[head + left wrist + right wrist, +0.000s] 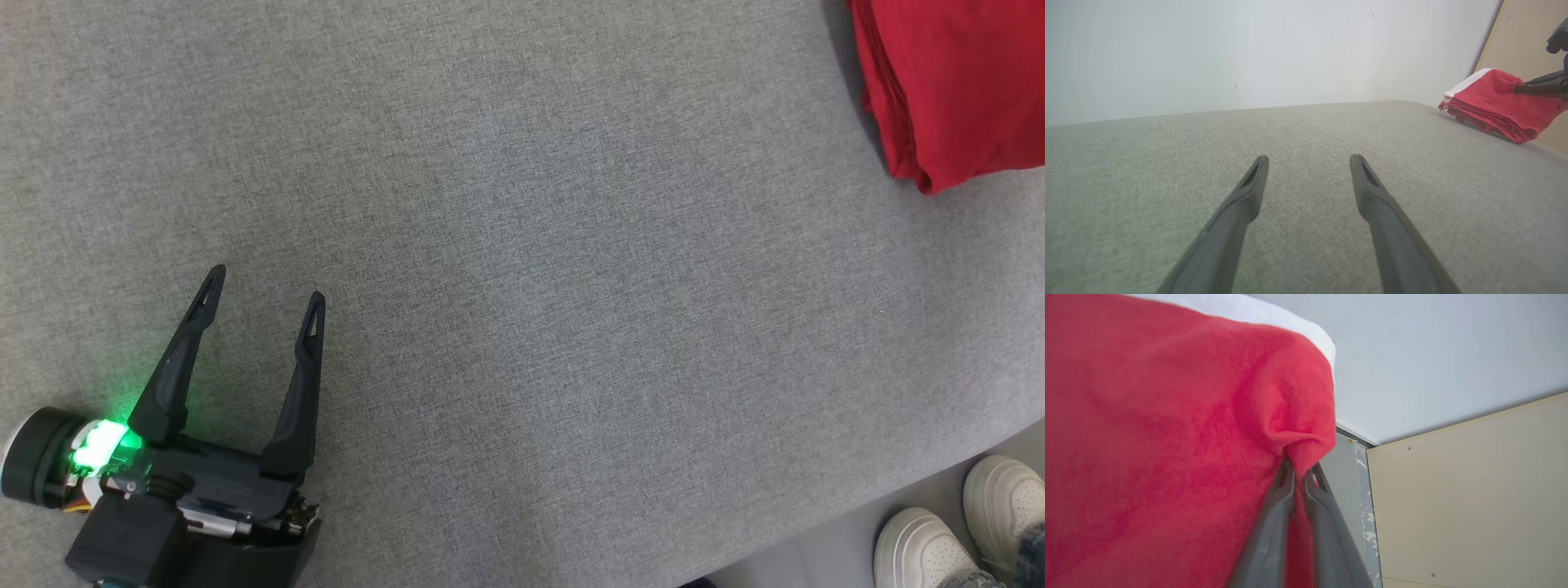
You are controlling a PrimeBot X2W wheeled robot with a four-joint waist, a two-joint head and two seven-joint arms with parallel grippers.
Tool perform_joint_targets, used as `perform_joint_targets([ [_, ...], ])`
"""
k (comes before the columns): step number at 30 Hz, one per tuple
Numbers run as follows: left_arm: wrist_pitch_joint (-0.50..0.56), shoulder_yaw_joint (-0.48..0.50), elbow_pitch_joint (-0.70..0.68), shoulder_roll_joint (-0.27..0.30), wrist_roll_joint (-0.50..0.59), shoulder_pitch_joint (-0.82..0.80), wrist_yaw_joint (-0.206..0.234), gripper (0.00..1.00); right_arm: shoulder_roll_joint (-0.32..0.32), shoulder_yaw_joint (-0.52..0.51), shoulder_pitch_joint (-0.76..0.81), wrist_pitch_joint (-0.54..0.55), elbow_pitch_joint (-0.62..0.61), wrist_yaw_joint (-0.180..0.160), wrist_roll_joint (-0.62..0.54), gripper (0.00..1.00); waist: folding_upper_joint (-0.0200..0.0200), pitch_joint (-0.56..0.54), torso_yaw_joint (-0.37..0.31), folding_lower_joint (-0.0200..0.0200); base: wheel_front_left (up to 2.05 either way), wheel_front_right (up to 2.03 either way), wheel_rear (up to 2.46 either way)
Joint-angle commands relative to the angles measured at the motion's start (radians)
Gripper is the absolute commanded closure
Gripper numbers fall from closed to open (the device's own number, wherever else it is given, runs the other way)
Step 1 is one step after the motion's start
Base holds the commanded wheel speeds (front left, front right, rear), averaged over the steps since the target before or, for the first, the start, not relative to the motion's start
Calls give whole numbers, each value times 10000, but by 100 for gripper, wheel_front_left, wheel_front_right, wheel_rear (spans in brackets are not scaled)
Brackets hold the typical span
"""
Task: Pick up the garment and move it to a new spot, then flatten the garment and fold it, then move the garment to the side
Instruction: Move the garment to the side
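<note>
Left claw (267, 282) low over grey fabric surface (571, 286), fingers spread, empty. Right claw (1301, 466) pinched on red garment (1167, 437), a fold bunched at its tips.

Leaving wide bare grey surface (571, 286) ahead of the left gripper (268, 284) and off to its right. Blocking only far ahead-right, well apart from its spread fingertips, with the folded red garment (947, 82). Crowding the floor past the near right edge with a person's white shoes (922, 547).
</note>
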Motion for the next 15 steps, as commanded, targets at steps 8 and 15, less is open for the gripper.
perform_joint_targets([
  [8, 118, -179, 765, -73, -169, 53, 18, 0, 277, -415, 166, -332, 34, -29, -288, 0, 2, -200, 38, 2, 0, 0, 0],
  [15, 31, -215, 940, -295, -318, 45, 108, 0, 344, -565, 607, -719, -44, -29, -212, 0, 2, -782, 338, 2, 0, 0, 0],
])
